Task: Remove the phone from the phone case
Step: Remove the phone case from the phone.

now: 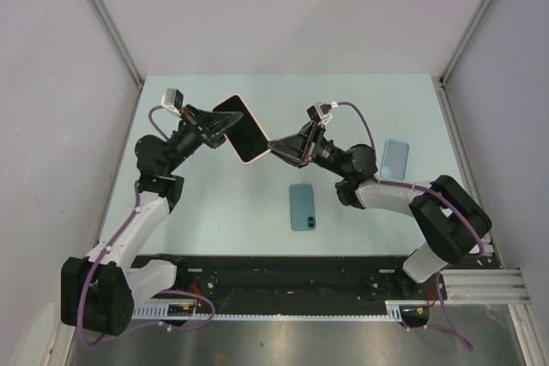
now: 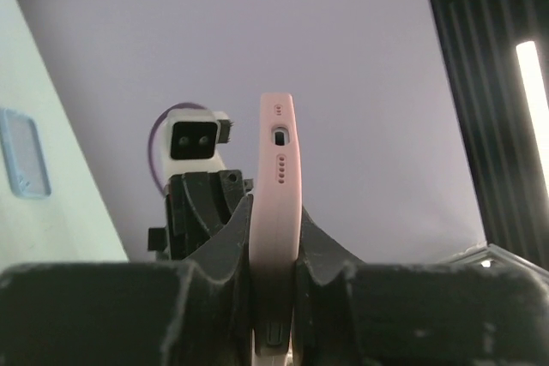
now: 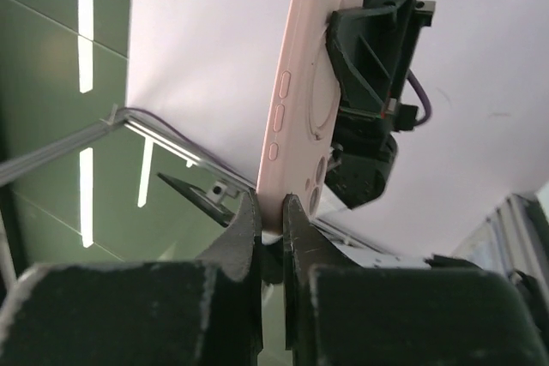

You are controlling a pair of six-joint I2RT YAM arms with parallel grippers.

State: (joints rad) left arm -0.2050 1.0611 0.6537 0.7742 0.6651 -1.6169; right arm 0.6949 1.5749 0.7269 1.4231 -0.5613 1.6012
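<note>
A phone in a pink case [image 1: 243,129] is held in the air above the table, its dark screen facing up. My left gripper [image 1: 216,129] is shut on its left part; in the left wrist view the pink case edge [image 2: 276,203] stands between the fingers. My right gripper [image 1: 276,147] is shut on the lower right corner of the case; in the right wrist view the pink case [image 3: 304,100] with its camera holes rises from between the fingers [image 3: 244,227].
A teal phone [image 1: 302,207] lies flat on the table in front of the arms. A clear blue case [image 1: 395,159] lies at the right, also in the left wrist view [image 2: 24,153]. Grey walls enclose the table.
</note>
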